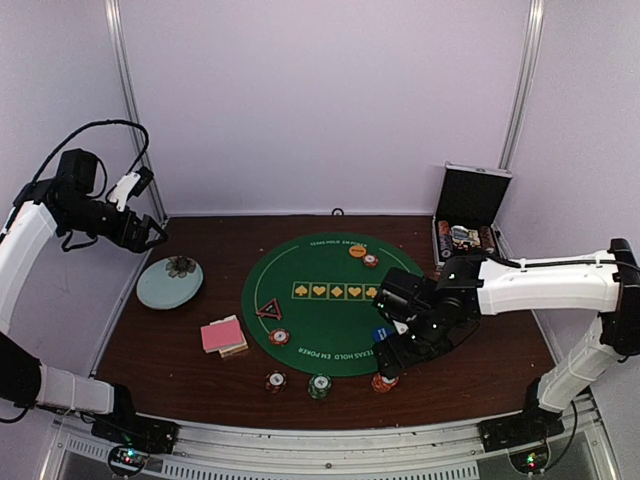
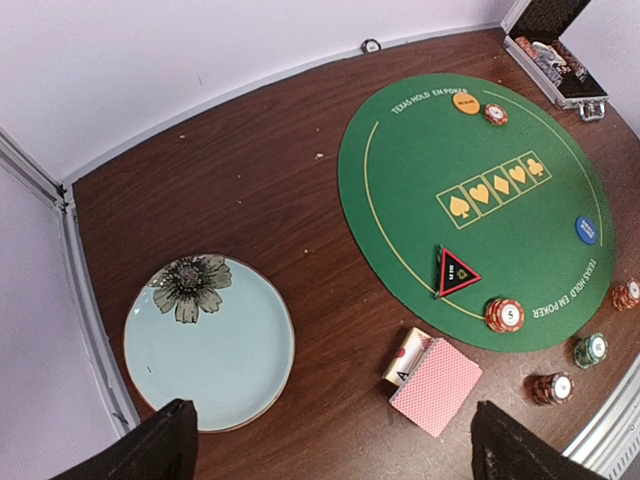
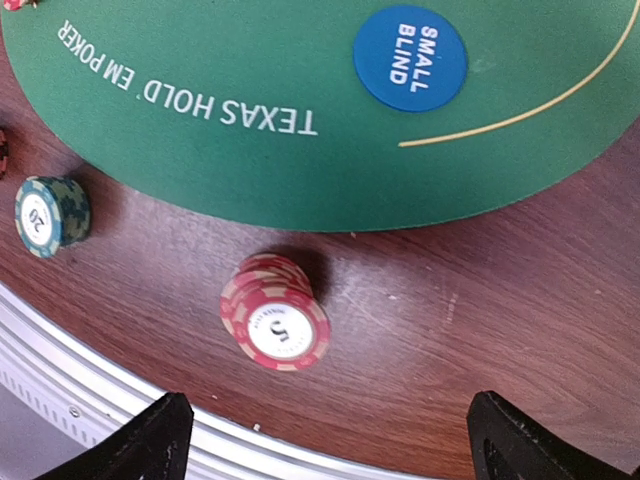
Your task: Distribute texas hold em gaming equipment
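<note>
The right gripper [image 3: 330, 445] hangs low over the near edge of the table [image 3: 500, 320], its fingers spread wide and holding nothing. A red stack [image 3: 275, 325] of striped round chips stands on the wood just ahead of the fingertips, centred between them and apart from both. A green stack [image 3: 52, 215] is to its left. Beyond them a flat blue button [image 3: 410, 57] lettered SMALL BLIND lies on the mat [image 3: 250, 60], a round green felt.

The left gripper [image 2: 335, 450] is high at the far left, equally wide and empty, over a glossy pale blue dish [image 2: 230, 370] with a flower print.

Five chip stacks are out: two on the mat, three on the wood by its near rim. There are two buttons, blue and orange [image 2: 466, 102]. One black, red-edged triangular marker [image 2: 456, 274] sits on the mat. Pink-backed cards [image 2: 436, 385] lie off the mat's left. An open metal case [image 1: 475, 195] at the far right holds more chips.
</note>
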Controlling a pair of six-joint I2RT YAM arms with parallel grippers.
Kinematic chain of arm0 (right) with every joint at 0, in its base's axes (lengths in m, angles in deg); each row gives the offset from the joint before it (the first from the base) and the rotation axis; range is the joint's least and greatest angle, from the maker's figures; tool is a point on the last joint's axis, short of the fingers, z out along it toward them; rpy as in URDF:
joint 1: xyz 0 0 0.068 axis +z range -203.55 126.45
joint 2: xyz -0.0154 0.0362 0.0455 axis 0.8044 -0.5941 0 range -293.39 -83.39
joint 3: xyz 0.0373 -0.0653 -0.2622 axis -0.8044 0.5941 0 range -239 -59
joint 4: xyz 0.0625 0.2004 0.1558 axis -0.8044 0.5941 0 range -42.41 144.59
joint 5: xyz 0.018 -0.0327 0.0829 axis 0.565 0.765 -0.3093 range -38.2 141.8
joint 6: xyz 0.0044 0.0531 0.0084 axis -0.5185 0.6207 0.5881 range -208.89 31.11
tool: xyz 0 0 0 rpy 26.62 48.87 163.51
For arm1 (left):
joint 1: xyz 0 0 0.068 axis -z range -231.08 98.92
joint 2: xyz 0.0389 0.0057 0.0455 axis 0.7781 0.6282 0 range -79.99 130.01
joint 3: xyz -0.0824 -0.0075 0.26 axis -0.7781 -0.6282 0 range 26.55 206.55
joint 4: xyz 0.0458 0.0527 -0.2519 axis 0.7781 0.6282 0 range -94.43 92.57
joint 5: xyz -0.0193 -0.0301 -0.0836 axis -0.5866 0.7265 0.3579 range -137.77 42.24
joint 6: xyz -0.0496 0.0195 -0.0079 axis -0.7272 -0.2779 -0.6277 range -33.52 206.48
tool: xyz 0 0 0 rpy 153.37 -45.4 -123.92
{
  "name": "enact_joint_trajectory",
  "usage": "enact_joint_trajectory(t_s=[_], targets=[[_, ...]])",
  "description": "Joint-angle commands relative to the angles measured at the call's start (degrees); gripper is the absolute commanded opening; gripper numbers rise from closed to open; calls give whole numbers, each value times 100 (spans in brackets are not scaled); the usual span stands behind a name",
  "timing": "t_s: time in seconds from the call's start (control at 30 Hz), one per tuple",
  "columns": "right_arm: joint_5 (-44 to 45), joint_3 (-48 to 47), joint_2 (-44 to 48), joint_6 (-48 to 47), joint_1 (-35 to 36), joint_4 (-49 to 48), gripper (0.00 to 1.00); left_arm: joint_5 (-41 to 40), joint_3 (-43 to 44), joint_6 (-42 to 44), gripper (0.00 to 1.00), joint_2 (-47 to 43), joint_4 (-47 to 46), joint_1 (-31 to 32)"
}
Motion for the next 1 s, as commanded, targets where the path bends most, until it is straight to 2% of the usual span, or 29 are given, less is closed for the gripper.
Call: enact_joint_trajectory(t_s=[0.0,0.33,0.73,0.97], targets=[[-262,186,-88,301,-17,-775,99,24,194,84,97,25,-21,-32],[-441,198,-721,246,-13,-1265,99,36,148,81,98,19,-21,-36],[-300,245,-993,206,9,-1227,89,50,168,93,98,27,-21,-35],[-333,229,-1123,245,70,-1272,80,27,159,101,98,16,-20,-36]])
